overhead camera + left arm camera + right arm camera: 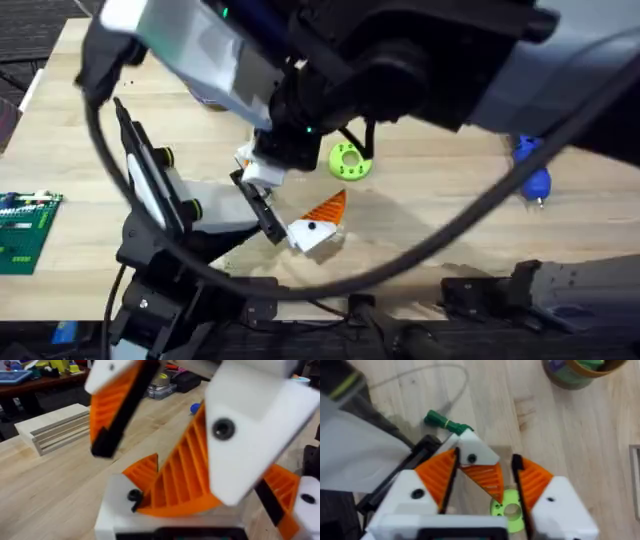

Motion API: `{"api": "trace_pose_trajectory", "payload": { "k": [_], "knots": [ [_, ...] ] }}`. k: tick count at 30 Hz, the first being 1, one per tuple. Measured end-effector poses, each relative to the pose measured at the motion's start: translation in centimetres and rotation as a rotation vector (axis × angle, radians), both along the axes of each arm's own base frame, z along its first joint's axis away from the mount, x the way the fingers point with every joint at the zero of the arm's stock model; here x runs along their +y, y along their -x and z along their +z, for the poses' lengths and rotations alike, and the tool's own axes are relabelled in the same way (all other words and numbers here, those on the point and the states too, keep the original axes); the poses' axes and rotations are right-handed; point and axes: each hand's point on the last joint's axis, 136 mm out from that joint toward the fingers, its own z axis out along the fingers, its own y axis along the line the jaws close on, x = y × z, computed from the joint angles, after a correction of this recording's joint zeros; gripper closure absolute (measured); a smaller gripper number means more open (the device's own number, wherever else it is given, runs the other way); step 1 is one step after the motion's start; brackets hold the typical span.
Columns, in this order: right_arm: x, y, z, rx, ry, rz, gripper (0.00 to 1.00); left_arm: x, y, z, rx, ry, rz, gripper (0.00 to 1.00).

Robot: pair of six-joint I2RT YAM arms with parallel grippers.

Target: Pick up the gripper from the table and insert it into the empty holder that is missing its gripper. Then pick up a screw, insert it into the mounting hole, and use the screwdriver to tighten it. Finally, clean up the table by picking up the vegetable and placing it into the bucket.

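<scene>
The right gripper (479,495), jaws spread, has the orange gripper (485,480) and its white holder (470,450) between them, so it should square up before closing, while the left gripper (165,460) stands close beside it, jaws spread around 1 orange-ribbed piece.

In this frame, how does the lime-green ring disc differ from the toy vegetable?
Colour: the ring disc is lime green, the vegetable dark green. Shape: the ring disc is round and flat with a centre hole; the vegetable is elongated, with a yellowish band around it. Shared: both lie on the wooden table, outside the bucket.
</scene>
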Motion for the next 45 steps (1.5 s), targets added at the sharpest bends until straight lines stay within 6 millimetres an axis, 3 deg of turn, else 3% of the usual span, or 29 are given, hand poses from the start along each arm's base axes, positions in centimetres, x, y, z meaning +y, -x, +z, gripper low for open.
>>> {"api": "trace_pose_trajectory", "payload": {
  "k": [2, 4, 10, 18, 23, 26, 28, 29, 35, 41, 45],
  "knots": [
    [-0.3, -0.7, 0.1, -0.002, -0.005, -0.018, 0.203, 0.0, 0.0, 0.0, 0.001, 0.000, -0.001, 0.008],
    [-0.7, -1.3, 0.3, 0.000, -0.011, -0.038, 0.095, 0.0, 0.0, 0.0, -0.001, 0.000, -0.003, 0.008],
    [-2.5, -4.1, 1.6, 0.009, -0.064, -0.150, 0.072, 0.0, 0.1, 0.0, -0.003, -0.002, -0.005, 0.008],
    [-8.0, -9.3, 2.0, 0.039, -0.079, -0.373, 0.066, 0.0, 0.1, 0.0, -0.003, -0.002, -0.005, 0.008],
    [-11.5, -11.5, 1.5, 0.061, -0.055, -0.476, 0.066, 0.0, 0.1, 0.0, -0.003, -0.002, -0.005, 0.188],
    [-13.8, -12.4, 1.0, 0.084, -0.033, -0.537, 0.065, 0.0, 0.1, 0.0, -0.004, -0.002, -0.004, 0.584],
    [-15.4, -12.9, 0.7, 0.099, -0.021, -0.579, 0.063, 0.0, 0.1, 0.0, -0.004, -0.002, -0.004, 0.913],
    [-16.1, -13.2, 0.7, 0.103, -0.018, -0.599, 0.063, 0.0, 0.1, 0.0, -0.008, -0.005, -0.005, 0.975],
    [-21.9, -14.2, 2.0, 0.102, -0.026, -0.742, 0.062, 0.0, 0.1, 0.0, -0.009, -0.005, -0.005, 0.994],
    [-30.3, -13.9, 4.7, 0.075, -0.057, -0.954, 0.063, 0.0, 0.1, 0.0, -0.009, -0.005, -0.004, 0.994],
    [-36.5, -13.1, 5.2, 0.084, -0.056, -1.131, 0.064, 0.0, 0.1, 0.0, -0.009, -0.005, -0.005, 0.994]
  ]
}}
